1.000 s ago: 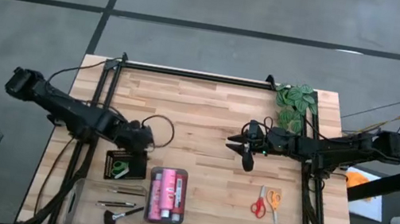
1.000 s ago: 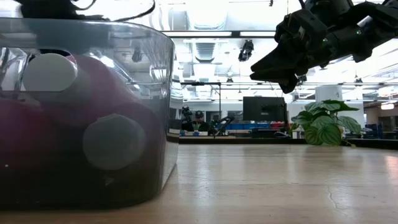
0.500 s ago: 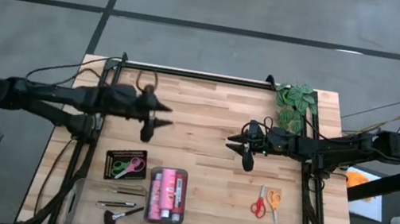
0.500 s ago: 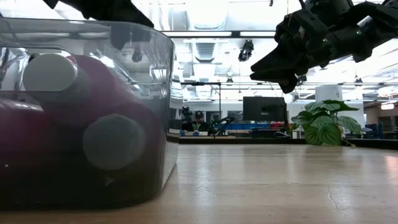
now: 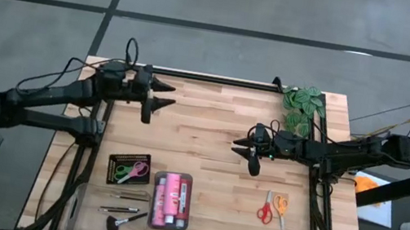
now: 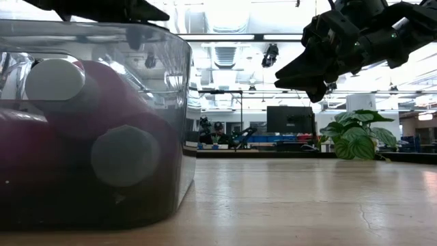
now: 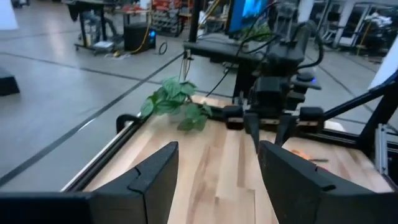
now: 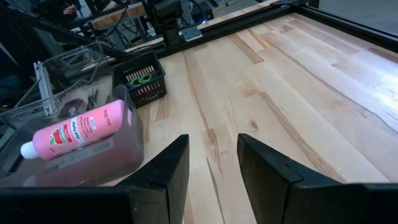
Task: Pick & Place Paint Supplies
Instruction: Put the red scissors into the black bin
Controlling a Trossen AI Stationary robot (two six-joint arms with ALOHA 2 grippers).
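Note:
Green- and pink-handled scissors [image 5: 128, 171] lie in the black tray [image 5: 114, 177]. Pink paint bottles [image 5: 170, 200] lie on their sides in a clear tray [image 5: 190, 180]; one bottle [image 8: 74, 132] shows in the right wrist view. Thin brushes and a fluffy brush [image 5: 121, 219] lie in a second clear tray [image 5: 85, 195]. Red- and orange-handled scissors [image 5: 272, 209] lie flat on the bare table. My left gripper [image 5: 168, 96] hovers open and empty near the far left. My right gripper [image 5: 242, 149] hangs open and empty over the table's middle.
A green leafy plant [image 5: 302, 106] sits at the far right corner. A black rail [image 5: 203, 77] runs along the far edge, and rails run down both sides. Bare wood lies between the two grippers. In the low view the bottle tray [image 6: 95, 137] fills the left.
My left gripper has risen from above the black tray and swung toward the table's far edge. It has tipped from pointing down to pointing about level, toward the right. Its fingers stay open, and the scissors lie uncovered in the black tray. My right arm has kept still.

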